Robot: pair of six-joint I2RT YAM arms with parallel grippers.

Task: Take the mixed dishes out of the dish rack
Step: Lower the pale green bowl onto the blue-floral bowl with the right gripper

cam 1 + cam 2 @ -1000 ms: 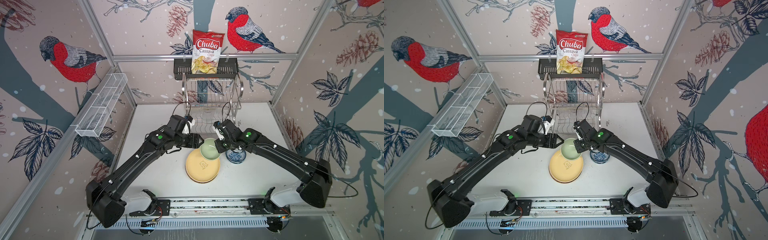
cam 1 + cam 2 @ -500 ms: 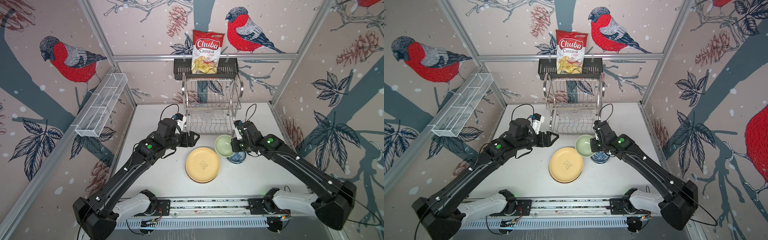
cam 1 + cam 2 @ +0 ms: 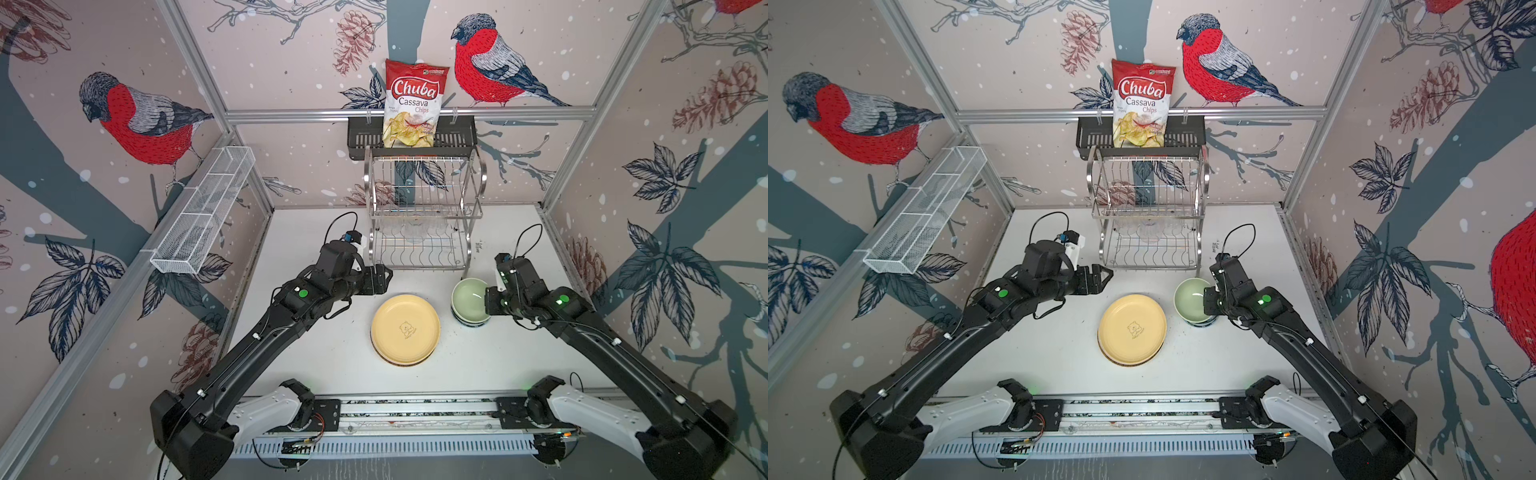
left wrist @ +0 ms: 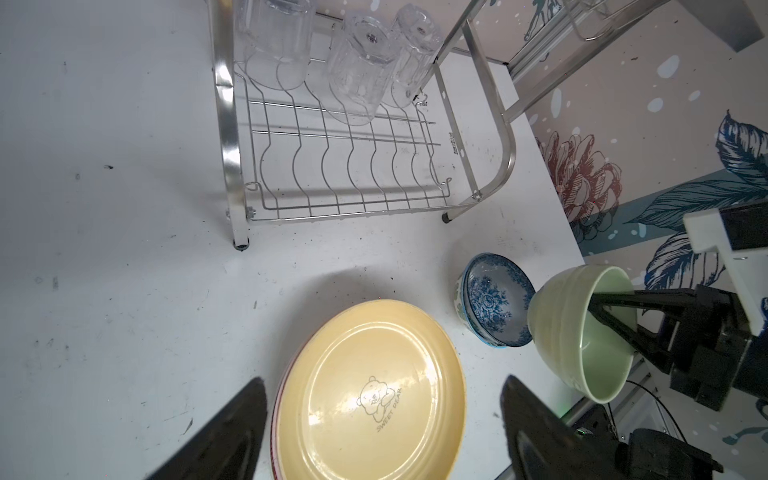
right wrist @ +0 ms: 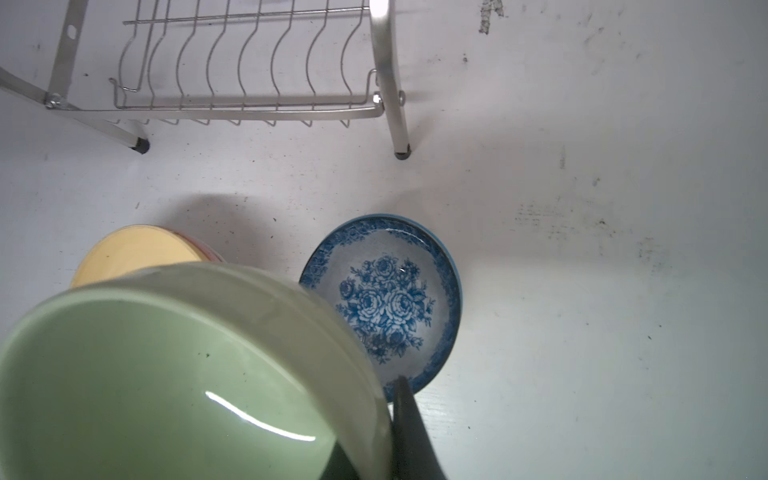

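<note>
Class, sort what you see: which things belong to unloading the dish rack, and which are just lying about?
Job: dish rack, yellow plate, green bowl, blue patterned bowl, clear glasses.
Lying about: chips bag, black shelf basket, white mesh tray.

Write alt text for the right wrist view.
The right gripper holds a tilted green bowl by its rim, close to the camera, partly covering a blue floral bowl on the white table. Beyond them are a yellow plate and the rack.
</note>
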